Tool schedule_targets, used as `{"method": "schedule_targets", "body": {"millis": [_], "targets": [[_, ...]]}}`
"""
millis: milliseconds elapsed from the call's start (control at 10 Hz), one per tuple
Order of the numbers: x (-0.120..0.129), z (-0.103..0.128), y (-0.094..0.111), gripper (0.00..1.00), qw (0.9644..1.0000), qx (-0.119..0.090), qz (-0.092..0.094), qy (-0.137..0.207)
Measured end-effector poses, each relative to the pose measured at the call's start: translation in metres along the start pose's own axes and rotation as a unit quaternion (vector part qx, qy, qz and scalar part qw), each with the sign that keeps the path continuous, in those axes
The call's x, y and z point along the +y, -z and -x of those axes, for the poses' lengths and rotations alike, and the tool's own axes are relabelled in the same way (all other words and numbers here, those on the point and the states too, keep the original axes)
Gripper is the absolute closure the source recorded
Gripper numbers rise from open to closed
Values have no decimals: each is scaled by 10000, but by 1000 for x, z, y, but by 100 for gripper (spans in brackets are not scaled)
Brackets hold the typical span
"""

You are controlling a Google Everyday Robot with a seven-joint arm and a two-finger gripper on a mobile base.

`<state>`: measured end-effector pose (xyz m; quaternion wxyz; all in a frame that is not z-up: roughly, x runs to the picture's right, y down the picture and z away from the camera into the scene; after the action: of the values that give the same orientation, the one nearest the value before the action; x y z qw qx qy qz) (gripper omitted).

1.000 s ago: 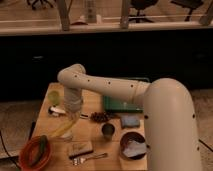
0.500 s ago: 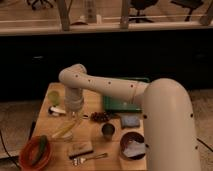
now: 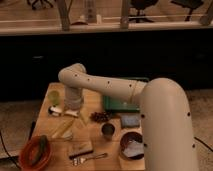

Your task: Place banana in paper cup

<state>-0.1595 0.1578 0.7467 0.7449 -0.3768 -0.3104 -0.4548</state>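
A yellow banana (image 3: 63, 128) lies on the wooden table (image 3: 95, 142), at its left middle. A pale yellow-green paper cup (image 3: 54, 97) stands upright near the table's far left corner. My gripper (image 3: 73, 111) hangs below the pale wrist, just right of the cup and just above and behind the banana's far end. A small white object (image 3: 55, 110) lies beside it. I cannot tell whether the gripper touches the banana.
A red bowl (image 3: 34, 152) with something green in it sits at the front left. A green tray (image 3: 120, 103) is behind the arm. There is also a dark cup (image 3: 107, 131), a brown bowl (image 3: 131, 145), a fork (image 3: 90, 159) and a dark cluster (image 3: 100, 116).
The arm has shifted very slightly to the right. The banana and the cup have stayed where they were.
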Motion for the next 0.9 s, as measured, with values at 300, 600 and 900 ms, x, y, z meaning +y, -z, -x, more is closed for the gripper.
{"method": "schedule_targets", "body": {"millis": [300, 600, 900], "targets": [[0, 1, 1, 20, 10000, 23, -8, 61], [-1, 2, 3, 20, 9999, 86, -48, 121], [-3, 3, 4, 20, 9997, 173, -59, 173]]}}
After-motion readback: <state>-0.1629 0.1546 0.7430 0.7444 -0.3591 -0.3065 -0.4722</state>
